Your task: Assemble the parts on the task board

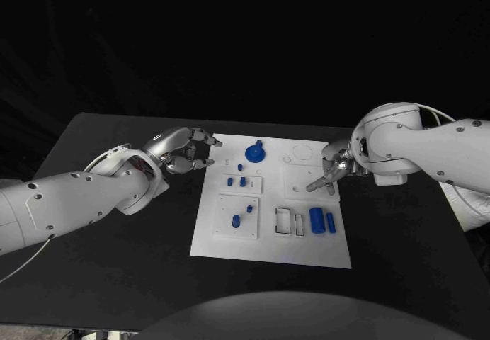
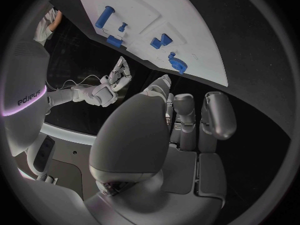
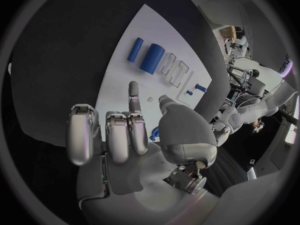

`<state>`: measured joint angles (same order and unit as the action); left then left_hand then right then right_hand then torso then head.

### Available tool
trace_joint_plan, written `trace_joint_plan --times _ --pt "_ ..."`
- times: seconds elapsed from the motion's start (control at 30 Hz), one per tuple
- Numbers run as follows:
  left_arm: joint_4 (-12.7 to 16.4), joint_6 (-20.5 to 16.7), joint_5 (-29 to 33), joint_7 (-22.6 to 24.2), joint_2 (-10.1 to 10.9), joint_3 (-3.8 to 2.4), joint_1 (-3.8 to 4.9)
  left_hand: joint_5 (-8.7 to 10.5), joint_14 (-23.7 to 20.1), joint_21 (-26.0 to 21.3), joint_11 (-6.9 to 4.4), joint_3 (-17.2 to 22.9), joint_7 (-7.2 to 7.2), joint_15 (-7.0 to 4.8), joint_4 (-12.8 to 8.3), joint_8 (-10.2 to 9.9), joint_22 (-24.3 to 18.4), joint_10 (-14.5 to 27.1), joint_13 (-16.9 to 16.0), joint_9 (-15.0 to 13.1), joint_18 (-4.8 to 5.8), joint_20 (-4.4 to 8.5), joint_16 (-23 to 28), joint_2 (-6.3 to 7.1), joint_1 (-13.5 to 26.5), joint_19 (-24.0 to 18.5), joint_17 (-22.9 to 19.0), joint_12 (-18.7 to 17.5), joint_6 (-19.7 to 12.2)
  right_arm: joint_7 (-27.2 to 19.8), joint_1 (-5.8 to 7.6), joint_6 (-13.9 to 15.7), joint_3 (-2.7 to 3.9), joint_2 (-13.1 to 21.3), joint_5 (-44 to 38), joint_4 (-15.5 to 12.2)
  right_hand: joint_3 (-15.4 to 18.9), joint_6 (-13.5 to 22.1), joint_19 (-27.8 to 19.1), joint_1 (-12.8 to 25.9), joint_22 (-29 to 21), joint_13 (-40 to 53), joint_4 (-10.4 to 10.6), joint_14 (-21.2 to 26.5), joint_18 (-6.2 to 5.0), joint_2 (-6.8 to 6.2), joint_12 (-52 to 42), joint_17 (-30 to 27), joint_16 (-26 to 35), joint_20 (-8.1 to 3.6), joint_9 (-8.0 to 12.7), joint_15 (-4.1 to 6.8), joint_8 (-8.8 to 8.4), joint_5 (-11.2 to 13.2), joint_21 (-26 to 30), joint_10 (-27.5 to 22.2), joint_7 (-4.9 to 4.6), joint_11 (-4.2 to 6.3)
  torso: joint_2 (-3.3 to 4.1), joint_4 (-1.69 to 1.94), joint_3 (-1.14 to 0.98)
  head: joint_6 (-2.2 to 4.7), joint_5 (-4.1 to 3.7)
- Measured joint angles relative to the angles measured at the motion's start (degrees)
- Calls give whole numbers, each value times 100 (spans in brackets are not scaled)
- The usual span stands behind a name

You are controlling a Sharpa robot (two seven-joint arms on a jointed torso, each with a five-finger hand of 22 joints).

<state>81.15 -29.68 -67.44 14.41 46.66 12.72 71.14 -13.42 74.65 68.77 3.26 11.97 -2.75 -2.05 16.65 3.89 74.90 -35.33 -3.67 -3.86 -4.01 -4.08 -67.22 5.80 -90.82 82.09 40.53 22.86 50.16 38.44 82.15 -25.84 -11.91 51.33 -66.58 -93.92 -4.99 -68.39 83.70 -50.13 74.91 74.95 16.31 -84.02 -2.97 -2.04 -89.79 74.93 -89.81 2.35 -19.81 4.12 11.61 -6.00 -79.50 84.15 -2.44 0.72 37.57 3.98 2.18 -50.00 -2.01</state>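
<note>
Black table (image 1: 122,283) is covered at its middle by the white task board (image 1: 268,251). Left hand (image 1: 184,151) is held just off the board's far left corner, fingers curled on nothing. Right hand (image 1: 332,168) is held over the board's right edge, one finger extended downward, nothing gripped. Blue parts are seen: a round piece (image 1: 254,151) near the far edge, two cylinders (image 1: 323,219) near the right edge.

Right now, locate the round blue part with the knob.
Head view: the round blue part sits at the task board's far edge, between the left hand and right hand.
</note>
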Motion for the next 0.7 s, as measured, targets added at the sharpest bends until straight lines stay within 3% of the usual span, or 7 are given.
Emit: trace_joint_plan --times 0.4,0.7 --pt "-16 7 2 -14 -32 0 0 0 0 0 0 0 0 0 0 0 0 0 0 0 0 0 0 0 0 0 -1 0 0 61 -198 -71 -19 -134 546 234 40 0 -20 22 0 -1 -40 0 -1 22 0 -1 0 -21 69 0 -121 27 68 -21 0 20 2 -2 1 0 17" --pt "-12 10 3 -25 -22 0 0 0 0 0 0 0 0 0 0 0 0 0 0 1 0 0 -23 0 0 0 12 0 0 72 -370 -60 -24 -183 717 301 32 59 -41 22 -1 -1 -131 0 -3 22 0 -1 0 1 140 0 -254 18 117 -21 -59 20 2 1 -1 0 51"
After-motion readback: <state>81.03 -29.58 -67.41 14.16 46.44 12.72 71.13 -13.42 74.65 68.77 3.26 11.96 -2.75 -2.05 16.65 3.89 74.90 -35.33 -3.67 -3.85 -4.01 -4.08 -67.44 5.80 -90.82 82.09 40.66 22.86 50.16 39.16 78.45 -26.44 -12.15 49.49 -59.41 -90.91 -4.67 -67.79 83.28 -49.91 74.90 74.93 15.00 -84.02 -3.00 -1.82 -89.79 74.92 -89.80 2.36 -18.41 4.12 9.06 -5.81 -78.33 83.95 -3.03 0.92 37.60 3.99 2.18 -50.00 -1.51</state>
